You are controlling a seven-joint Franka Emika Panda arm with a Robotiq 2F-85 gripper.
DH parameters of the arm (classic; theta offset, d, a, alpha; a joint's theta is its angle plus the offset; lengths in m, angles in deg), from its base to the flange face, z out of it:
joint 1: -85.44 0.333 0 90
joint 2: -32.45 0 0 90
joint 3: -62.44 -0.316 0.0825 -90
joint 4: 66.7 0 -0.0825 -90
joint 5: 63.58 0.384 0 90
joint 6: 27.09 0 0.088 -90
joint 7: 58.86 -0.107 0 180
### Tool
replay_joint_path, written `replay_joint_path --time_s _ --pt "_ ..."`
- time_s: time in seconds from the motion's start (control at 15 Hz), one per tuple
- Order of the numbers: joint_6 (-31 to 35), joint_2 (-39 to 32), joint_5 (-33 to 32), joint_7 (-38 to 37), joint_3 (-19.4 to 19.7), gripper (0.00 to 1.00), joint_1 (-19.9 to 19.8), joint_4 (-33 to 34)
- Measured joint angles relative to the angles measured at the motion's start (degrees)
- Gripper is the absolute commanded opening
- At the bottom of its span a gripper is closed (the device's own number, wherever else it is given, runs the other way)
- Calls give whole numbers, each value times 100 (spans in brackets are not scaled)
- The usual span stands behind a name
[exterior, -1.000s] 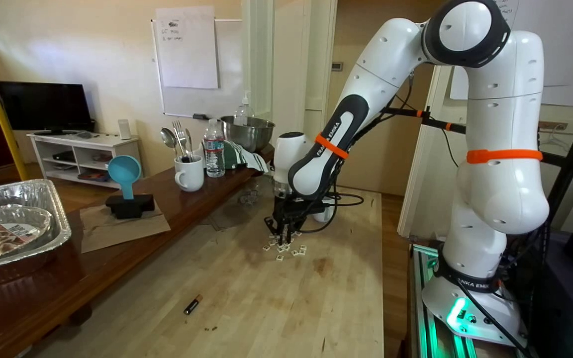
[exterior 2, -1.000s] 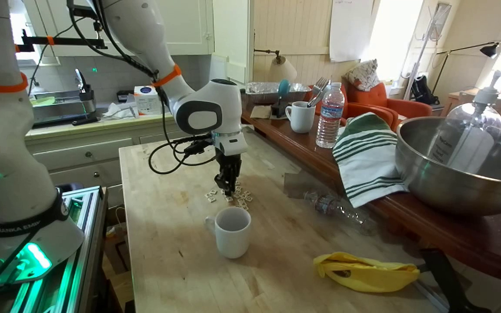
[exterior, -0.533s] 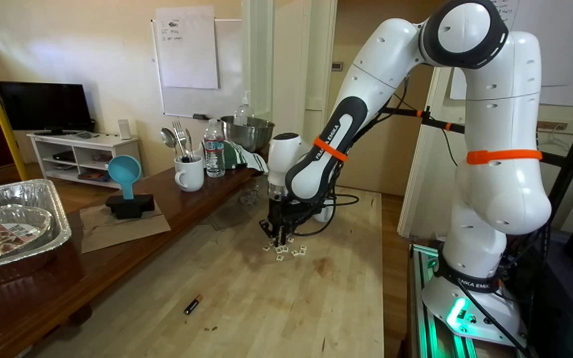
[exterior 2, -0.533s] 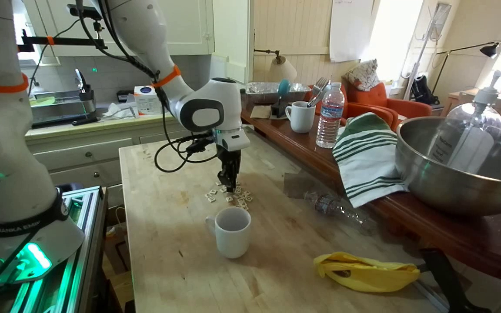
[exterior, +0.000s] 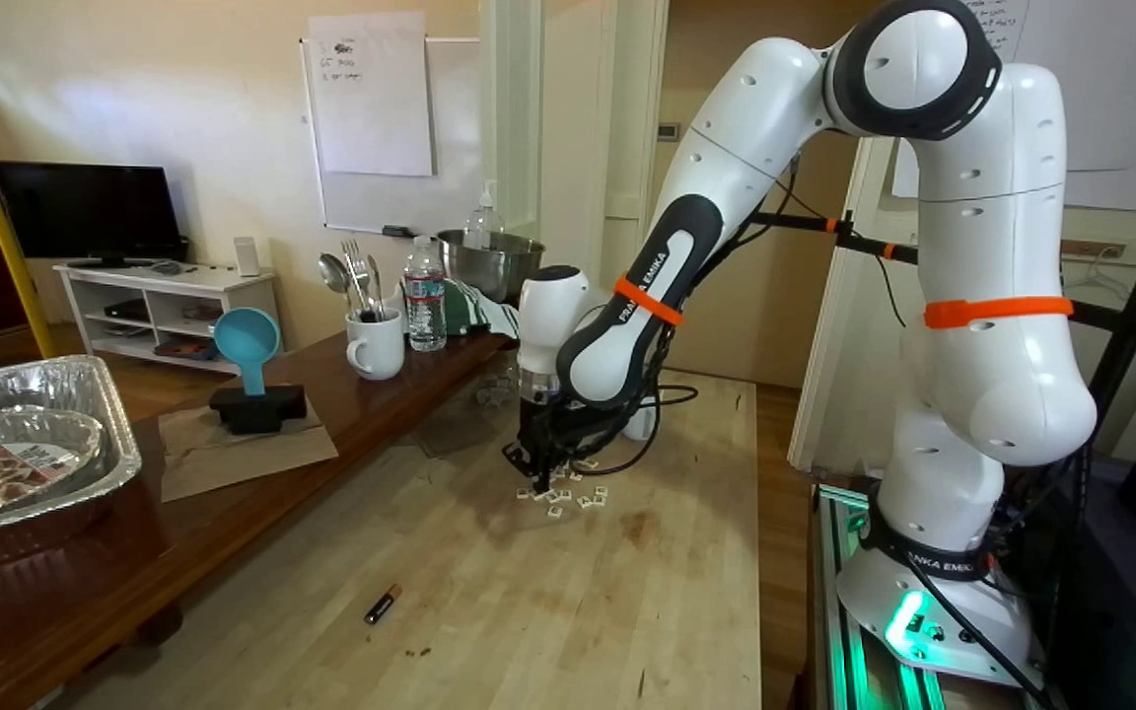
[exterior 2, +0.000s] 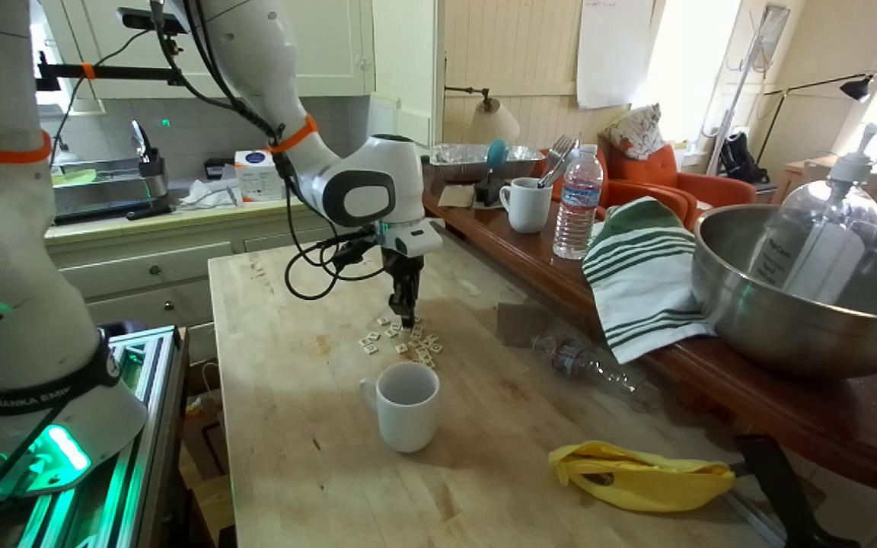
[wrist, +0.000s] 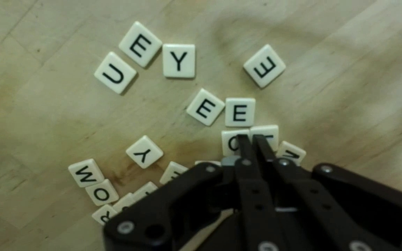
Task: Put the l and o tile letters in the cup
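Note:
The cup is a white mug [exterior 2: 406,415] on the wooden table; it is partly hidden behind the gripper cables in an exterior view [exterior: 640,424]. Several cream letter tiles [exterior 2: 370,348] lie beyond it. In the wrist view an O tile [wrist: 102,194] lies lower left. A tile with a round letter [wrist: 227,144] and a tile with a single stroke [wrist: 273,134] touch under my fingertips; the fingers cover part of both letters. I cannot tell if the stroke is an L. My gripper [wrist: 251,136] points down over them, jaws slightly apart with a narrow gap and nothing visible between.
Other tiles such as E [wrist: 240,112] and Y [wrist: 179,61] lie close around. A battery [exterior: 383,603], a yellow banana-shaped item [exterior 2: 640,476] and a plastic bottle [exterior 2: 591,369] lie on the table. A raised brown counter [exterior: 331,394] holds a utensil mug [exterior: 376,345].
My gripper has moved over the tiles, away from the cup, towards the counter side. More tiles show beside it. The cup and the tiles have not visibly moved.

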Motion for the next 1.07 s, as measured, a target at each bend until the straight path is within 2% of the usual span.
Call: replay_joint_path --time_s 0.13,0.53,1.0,1.07 --pt "0 -34 0 226 -51 0 25 52" --pt "-1 -104 14 952 -324 0 171 152" --pt "-18 -140 -72 1780 -555 1 553 207" --pt "-43 -144 -151 1830 -555 26 596 220"
